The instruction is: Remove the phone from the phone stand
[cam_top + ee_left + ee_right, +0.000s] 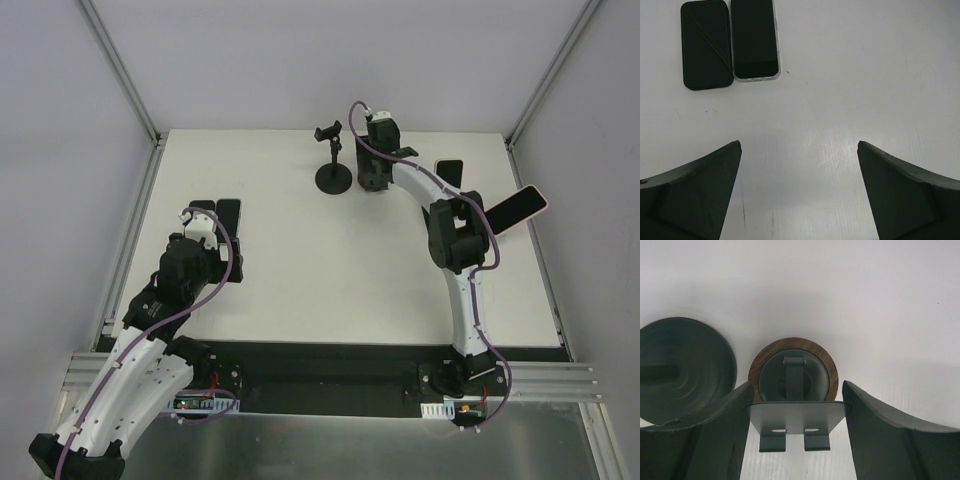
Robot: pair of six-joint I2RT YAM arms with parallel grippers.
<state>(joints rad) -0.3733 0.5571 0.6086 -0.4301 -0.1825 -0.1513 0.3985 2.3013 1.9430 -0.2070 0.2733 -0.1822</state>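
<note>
We find the right pincer [797, 385] lowered at the far middle of the surface [330, 270], astride the phone stand [796, 415]. Its jaws are part spread. Both side edges of the stand's metal plate meet the inner faces of the fingers [875, 435], so we record it as pinching the plate. The plate has 2 small hooks at its lower edge and carries nothing. Beneath it sits a round base with a wood-grain ring [790, 342]. Just to the left stands a black tripod-type holder [333, 178] on a round black foot, apart from the fingers.

The left pincer [800, 145] is spread wide and holds nothing, over bare surface at the left. Just beyond it 2 phones lie flat side by side: a dark one [706, 45] and a light-rimmed one [755, 40], screen up.

At the right edge a pink-rimmed phone [520, 208] sits tilted, its near end hidden by the right arm [465, 270]. We cannot tell what props it. Another dark phone [450, 168] shows partly behind that arm.

We cannot tell which phone belongs to the task.
</note>
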